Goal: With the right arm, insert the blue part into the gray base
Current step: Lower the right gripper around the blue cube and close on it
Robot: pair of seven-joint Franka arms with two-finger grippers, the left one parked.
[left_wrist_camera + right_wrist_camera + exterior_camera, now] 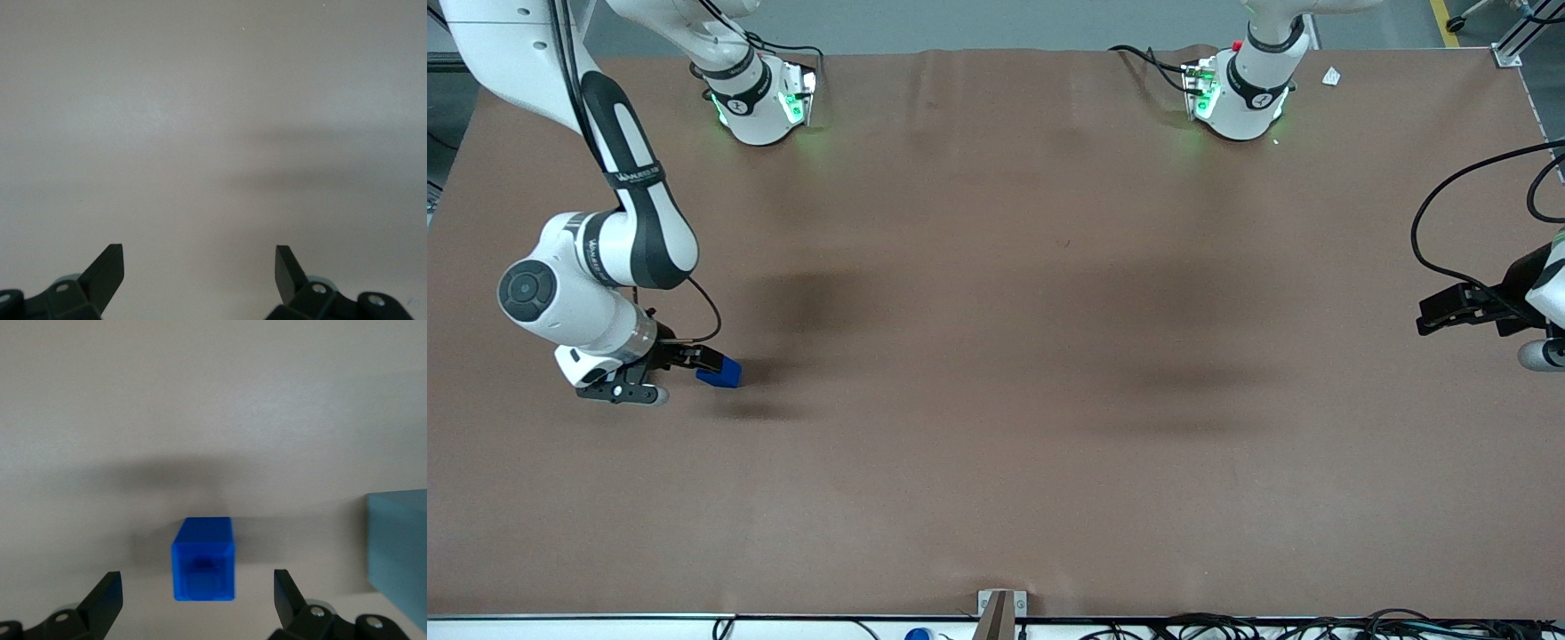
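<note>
The blue part point(720, 372) point(203, 559) lies on the brown table point(996, 427) toward the working arm's end. The right arm point(627, 231) reaches down low over the table. Its gripper point(703, 363) point(197, 576) is open, with one black finger point(107, 593) on each side. The blue part sits just ahead of the fingertips, centred on the gap, and nothing touches it. The gray base point(399, 553) shows only in the right wrist view, as a pale block standing on the table beside the blue part. In the front view it is hidden.
Both arm bases point(763, 105) point(1240, 93) stand at the table edge farthest from the front camera. The parked gripper point(1458, 309) and its black cable point(1432, 222) hang over the parked arm's end. A metal bracket point(1000, 612) sits at the nearest table edge.
</note>
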